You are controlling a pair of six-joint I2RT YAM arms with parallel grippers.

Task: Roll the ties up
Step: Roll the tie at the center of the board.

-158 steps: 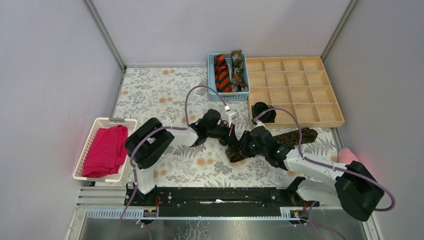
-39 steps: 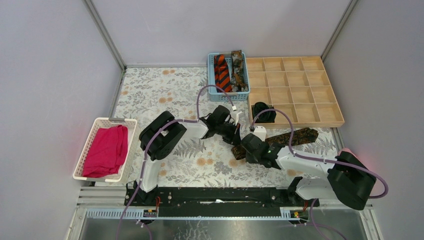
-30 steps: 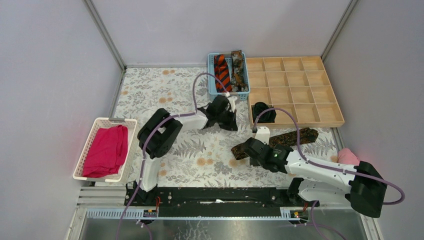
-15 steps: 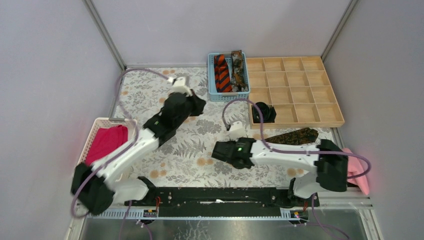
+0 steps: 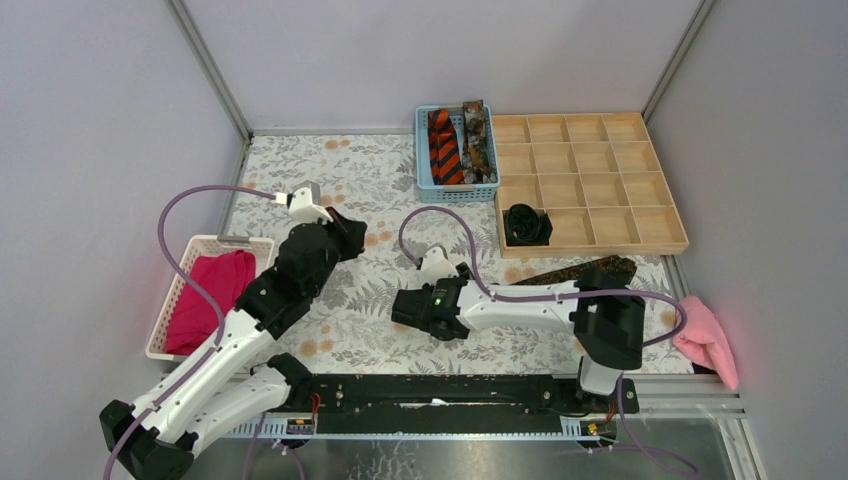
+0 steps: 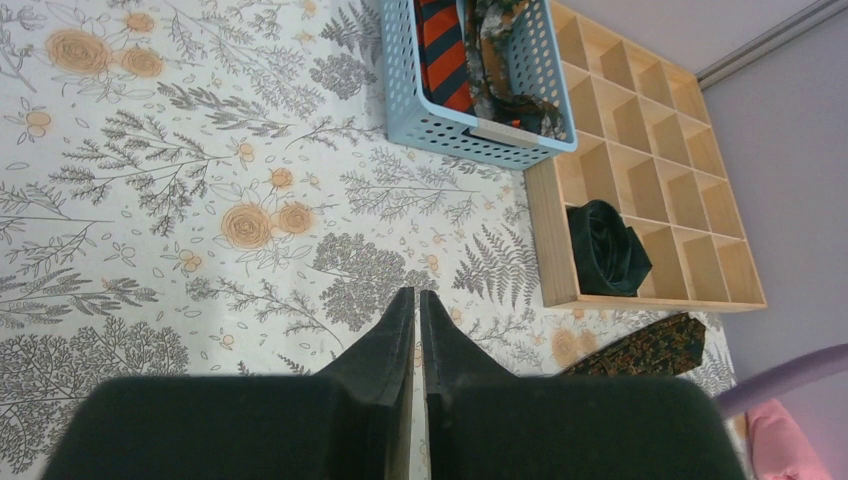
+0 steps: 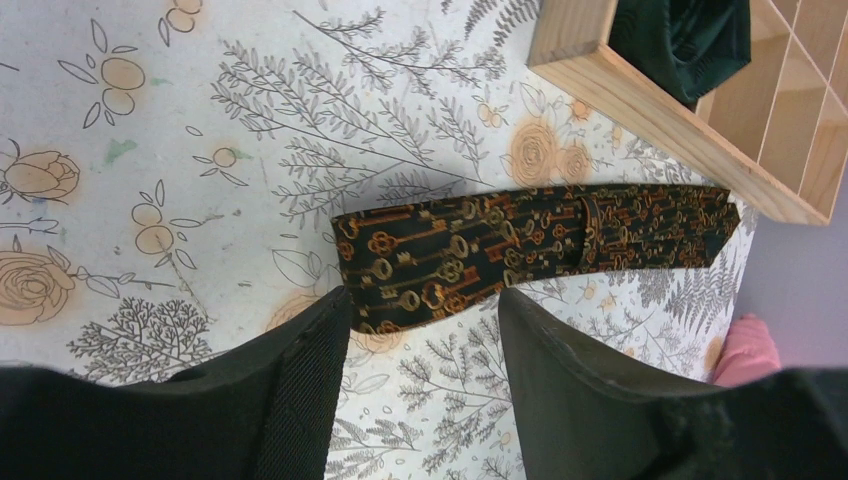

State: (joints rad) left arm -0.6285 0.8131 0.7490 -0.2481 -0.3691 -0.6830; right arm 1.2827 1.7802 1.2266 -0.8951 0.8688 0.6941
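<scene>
Right gripper is spread wide over the near end of the key-patterned brown tie, which lies flat at 4 o'clock; from above, the arm hides most of it. Left gripper is pinched together, empty. 1 black rolled tie sits in the wooden organizer at 2 o'clock. The blue basket at 12 o'clock holds 2 ties.

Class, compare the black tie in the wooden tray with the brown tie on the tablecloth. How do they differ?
The black tie is coiled; the brown tie lies flat as a long strip. The black tie sits in a compartment of the wooden tray; the brown tie lies on the tablecloth beside it. The black tie looks plain; the brown tie shows gold keys. Both are dark fabric ties.
</scene>
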